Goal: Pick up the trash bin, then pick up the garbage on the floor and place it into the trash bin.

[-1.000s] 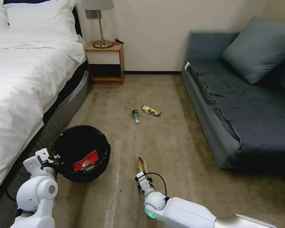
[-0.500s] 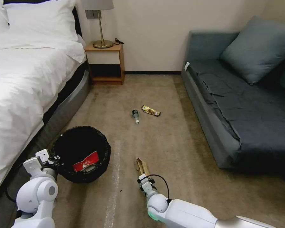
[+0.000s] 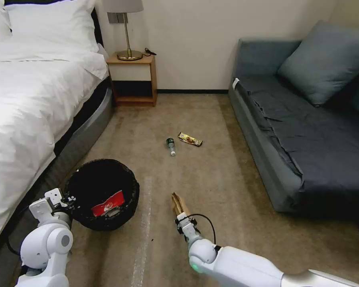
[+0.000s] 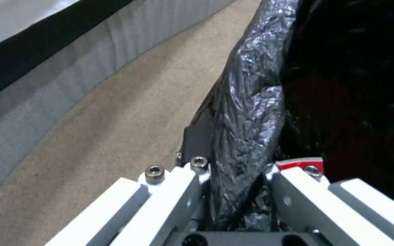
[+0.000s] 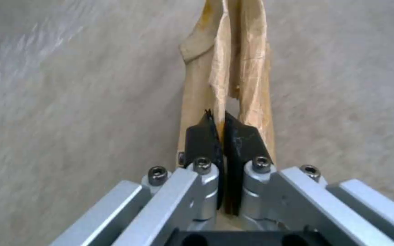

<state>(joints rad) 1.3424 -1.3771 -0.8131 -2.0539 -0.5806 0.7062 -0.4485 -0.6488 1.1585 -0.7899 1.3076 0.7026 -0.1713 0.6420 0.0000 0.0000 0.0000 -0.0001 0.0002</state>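
Tan paper [image 5: 233, 68] is sitting pinched between the right gripper [image 5: 224, 131] jaws, the strip running forward from the closed tips over the floor [image 3: 211, 175]. Black bag plastic is caught between the left gripper [image 4: 233, 171] jaws, which are clamping the bin [image 3: 101, 191] by its near rim; beyond that grip, inside the bin, a red carton [image 3: 107, 206] is already lying. Well ahead of both grippers, a bottle [image 3: 170, 145] and a wrapper [image 3: 190, 139] are waiting side by side. The paper pick looks in hand; next, I judge, it needs carrying across over the bin's mouth before letting go.
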